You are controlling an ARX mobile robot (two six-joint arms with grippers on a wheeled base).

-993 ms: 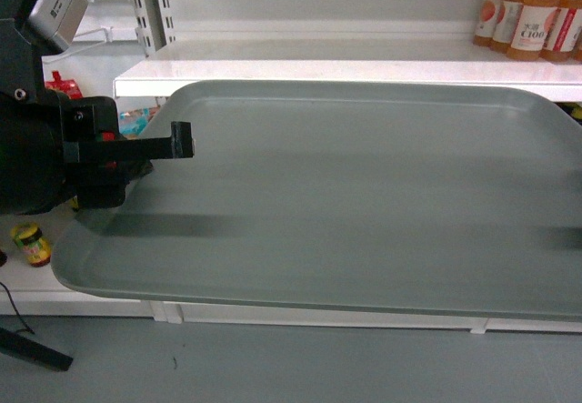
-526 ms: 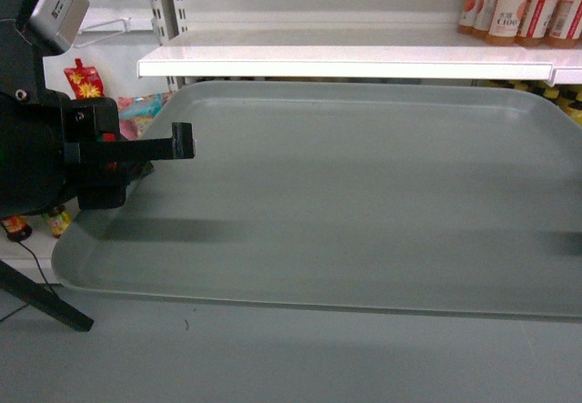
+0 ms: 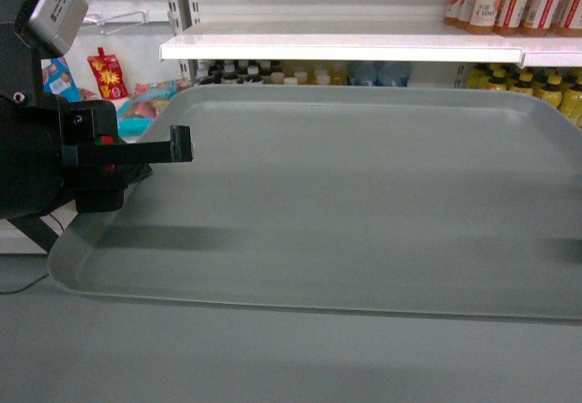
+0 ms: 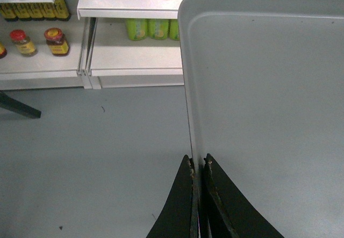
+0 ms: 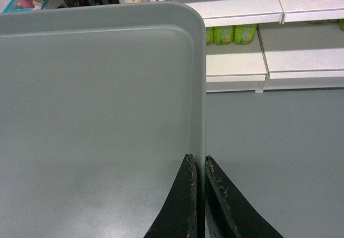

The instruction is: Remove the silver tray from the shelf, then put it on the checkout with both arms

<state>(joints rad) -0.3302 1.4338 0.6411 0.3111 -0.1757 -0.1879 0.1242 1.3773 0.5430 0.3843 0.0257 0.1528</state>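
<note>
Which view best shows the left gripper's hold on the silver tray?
The left wrist view: the left gripper pinches the silver tray rim between both fingers. The head view shows only one finger above the tray's left edge; the right wrist view shows the right gripper instead.

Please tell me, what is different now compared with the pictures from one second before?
The shelf has moved up and sits farther away in the head view, uncovering bottles beneath it, so the robot has backed off carrying the silver tray. Unchanged: the left gripper and right gripper stay clamped on the tray's side rims.

Matte grey silver tray point(image 3: 364, 194), white shelf point(image 3: 336, 48), black fingers point(image 4: 180, 206).
</note>
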